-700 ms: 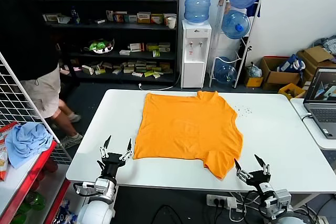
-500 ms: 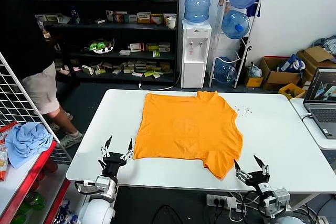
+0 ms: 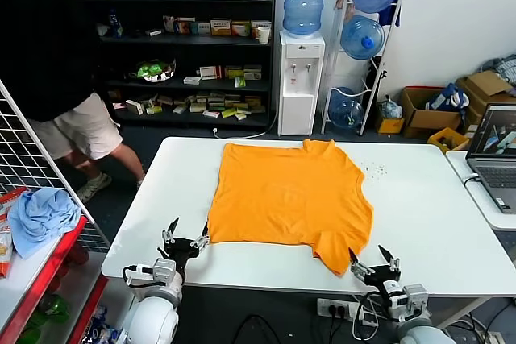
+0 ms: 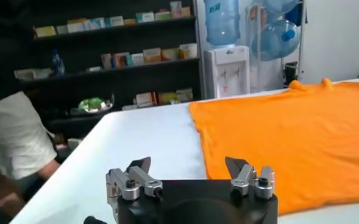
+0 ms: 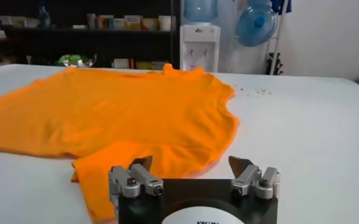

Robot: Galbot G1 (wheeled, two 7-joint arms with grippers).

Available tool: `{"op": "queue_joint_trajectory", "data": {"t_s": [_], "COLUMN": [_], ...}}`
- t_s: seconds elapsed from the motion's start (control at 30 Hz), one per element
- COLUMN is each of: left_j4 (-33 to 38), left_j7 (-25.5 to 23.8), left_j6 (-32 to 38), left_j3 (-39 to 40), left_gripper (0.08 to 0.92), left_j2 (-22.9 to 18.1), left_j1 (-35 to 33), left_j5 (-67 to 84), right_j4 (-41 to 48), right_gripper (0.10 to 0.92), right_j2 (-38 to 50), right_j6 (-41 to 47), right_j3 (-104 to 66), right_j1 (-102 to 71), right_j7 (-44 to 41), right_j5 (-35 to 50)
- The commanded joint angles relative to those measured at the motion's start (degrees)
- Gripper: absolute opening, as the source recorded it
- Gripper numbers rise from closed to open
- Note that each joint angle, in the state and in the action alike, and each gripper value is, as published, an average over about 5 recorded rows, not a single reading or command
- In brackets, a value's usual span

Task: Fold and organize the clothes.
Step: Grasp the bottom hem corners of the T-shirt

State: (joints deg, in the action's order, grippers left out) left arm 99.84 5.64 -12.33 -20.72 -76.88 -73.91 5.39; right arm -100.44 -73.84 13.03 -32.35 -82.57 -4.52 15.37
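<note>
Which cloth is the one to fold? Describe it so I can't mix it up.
Look at the white table in front of the robot: the orange T-shirt lies spread flat across its middle. The other cloth, light blue, sits crumpled on the red rack to the left.

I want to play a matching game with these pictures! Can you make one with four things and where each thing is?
Things:
1. bright orange cotton T-shirt
2. light blue crumpled cloth
3. left gripper
4. right gripper

Places:
A. open, at the table's near edge by the shirt's sleeve
B. spread flat on the white table
C. on the red shelf beside the table
D. open, by the shirt's near left corner

Pairs: 1-B, 2-C, 3-D, 4-A
</note>
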Motion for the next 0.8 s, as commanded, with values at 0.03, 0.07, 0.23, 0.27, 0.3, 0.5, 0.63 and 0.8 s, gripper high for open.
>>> {"op": "queue_joint_trajectory", "data": {"t_s": [0.03,0.07,0.23,0.27,0.3,0.5,0.63,0.8], "left_j4": [-0.3,-0.4,-1.2,-1.5,-1.8,-3.3,-4.7,-6.0], "left_j7": [0.2,0.3,0.3,0.3,0.3,0.4,0.4,0.5], "left_j6": [-3.9,-4.0,-4.2,-4.2,-4.2,-4.1,-4.1,-3.9], "left_j3": [1.4,1.7,3.4,3.7,3.9,4.6,4.9,5.0], "left_gripper": [0.823,0.823,0.823,0.823,0.823,0.82,0.754,0.617], "left_j2": [0.2,0.1,-0.4,-0.4,-0.5,-1.1,-1.7,-1.8], "left_j1": [0.5,0.5,0.4,0.4,0.5,0.8,1.1,1.2], "left_j5": [2.2,2.2,1.6,1.5,1.4,1.4,1.3,1.3], "right_j4": [0.9,1.0,1.4,1.4,1.4,1.3,1.2,0.9], "right_gripper": [0.823,0.823,0.823,0.823,0.823,0.814,0.731,0.584], "right_j2": [-0.3,-0.5,-1.2,-1.3,-1.4,-2.0,-2.1,-2.0], "right_j6": [1.1,1.2,1.5,1.5,1.5,1.6,1.6,1.8], "right_j3": [1.9,2.0,2.5,2.6,2.7,3.0,3.0,2.9], "right_j1": [1.3,1.4,1.6,1.7,1.8,2.1,2.0,1.8], "right_j7": [1.1,1.2,1.9,2.0,2.0,2.5,2.6,2.7], "right_j5": [0.5,0.4,-0.1,-0.2,-0.4,-1.1,-1.4,-1.6]}}
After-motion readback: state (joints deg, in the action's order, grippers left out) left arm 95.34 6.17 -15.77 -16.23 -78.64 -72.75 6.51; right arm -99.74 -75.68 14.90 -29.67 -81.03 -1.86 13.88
